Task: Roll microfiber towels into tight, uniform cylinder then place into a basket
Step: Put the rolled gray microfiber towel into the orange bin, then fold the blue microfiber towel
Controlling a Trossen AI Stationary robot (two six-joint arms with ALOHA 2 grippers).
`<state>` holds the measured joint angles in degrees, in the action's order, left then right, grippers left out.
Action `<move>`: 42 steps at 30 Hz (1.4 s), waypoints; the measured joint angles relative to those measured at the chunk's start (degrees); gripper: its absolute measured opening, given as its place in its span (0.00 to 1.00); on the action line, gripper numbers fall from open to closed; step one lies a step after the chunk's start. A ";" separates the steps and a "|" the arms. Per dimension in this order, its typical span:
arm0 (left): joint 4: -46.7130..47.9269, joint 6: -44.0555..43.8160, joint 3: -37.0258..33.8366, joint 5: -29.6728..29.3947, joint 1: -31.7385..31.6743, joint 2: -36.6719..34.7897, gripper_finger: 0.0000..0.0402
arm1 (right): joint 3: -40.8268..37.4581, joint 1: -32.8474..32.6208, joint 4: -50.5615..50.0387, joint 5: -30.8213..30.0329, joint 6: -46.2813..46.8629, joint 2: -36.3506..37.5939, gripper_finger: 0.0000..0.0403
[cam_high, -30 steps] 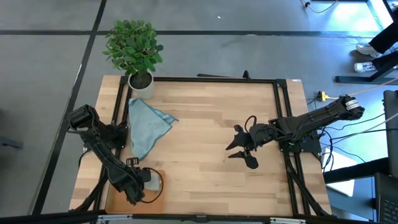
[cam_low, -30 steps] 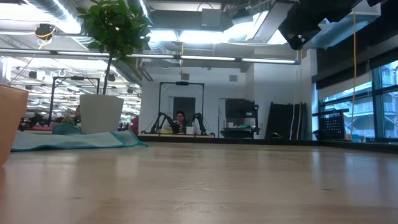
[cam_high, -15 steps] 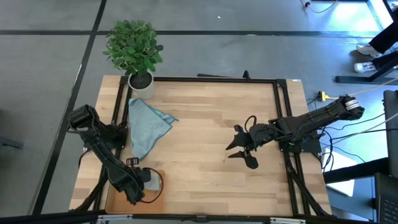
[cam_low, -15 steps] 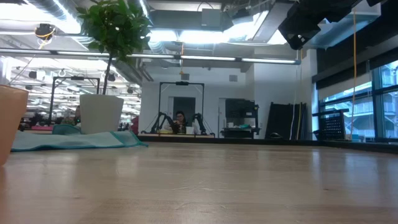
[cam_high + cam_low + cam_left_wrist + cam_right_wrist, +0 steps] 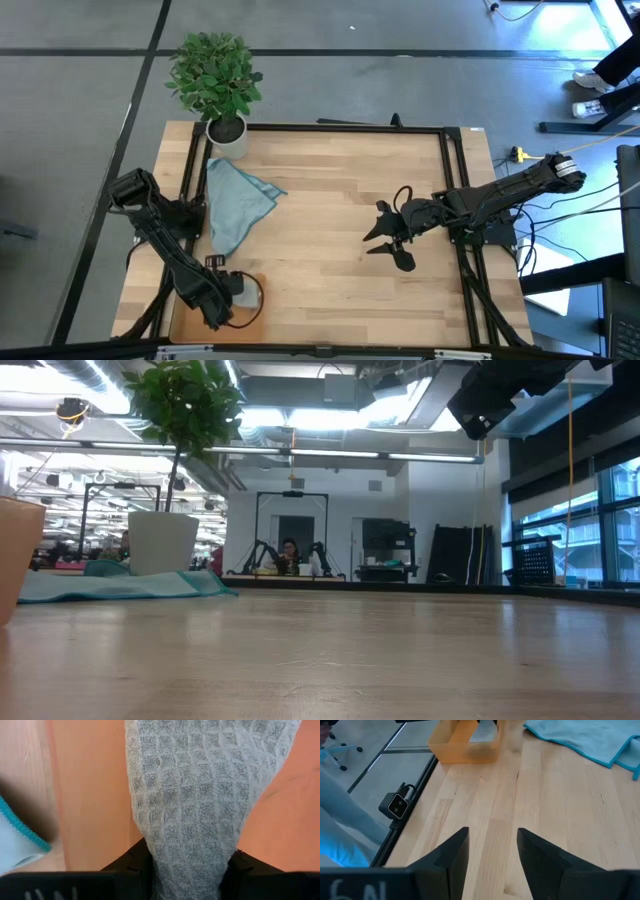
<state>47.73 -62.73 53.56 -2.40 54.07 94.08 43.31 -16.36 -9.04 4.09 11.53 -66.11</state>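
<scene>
The pale grey towel point(image 5: 250, 292), rolled, is in the orange basket point(image 5: 250, 325) at the table's near left corner; its waffle weave fills the left wrist view point(image 5: 190, 795). My left gripper point(image 5: 236, 294) is shut on it inside the basket. The light blue towel point(image 5: 236, 205) lies spread flat on the table's far left, and also shows in the right wrist view point(image 5: 585, 737). My right gripper point(image 5: 390, 245) is open and empty above the table's right half, with its fingers apart point(image 5: 492, 855). My left gripper pinches the grey towel roll between its two fingers point(image 5: 132, 867), one on each side of the roll's near part point(image 5: 187, 855). The fingers lie along the roll, which runs on past them over the basket's floor point(image 5: 95, 795). I cannot tell whether the roll rests on the floor.
A white plant pot point(image 5: 228, 135) with a green plant stands at the table's far left corner, just beyond the blue towel. A black frame point(image 5: 330, 128) runs around the table. Bare wood point(image 5: 330, 200) lies between the two arms.
</scene>
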 joint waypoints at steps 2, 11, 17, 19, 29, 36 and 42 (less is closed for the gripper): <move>0.15 0.35 0.00 0.01 0.19 0.00 0.33 | 0.00 -0.01 0.00 0.01 0.00 0.00 0.42; 0.40 2.00 0.00 -0.16 0.21 0.00 0.41 | 0.00 -0.01 0.00 0.04 0.00 0.00 0.42; 0.41 2.01 0.00 -0.23 0.21 0.00 0.59 | 0.00 -0.01 0.00 0.03 0.00 0.00 0.42; 0.59 2.00 0.00 -0.24 0.21 0.00 0.66 | 0.00 -0.02 0.00 0.03 0.00 0.00 0.42; 1.27 1.45 1.05 0.54 0.21 -0.37 0.94 | 0.00 0.00 0.00 0.03 0.00 0.02 0.42; 4.75 1.73 7.43 1.04 0.37 -0.37 0.95 | 0.00 0.00 0.00 0.03 0.00 0.02 0.42; 12.91 0.27 15.84 -1.32 0.92 -0.39 0.95 | 0.00 -0.01 0.00 0.03 0.00 0.02 0.42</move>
<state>60.65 -62.46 69.40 -3.73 54.99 93.69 43.31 -16.37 -9.04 4.12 11.53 -66.08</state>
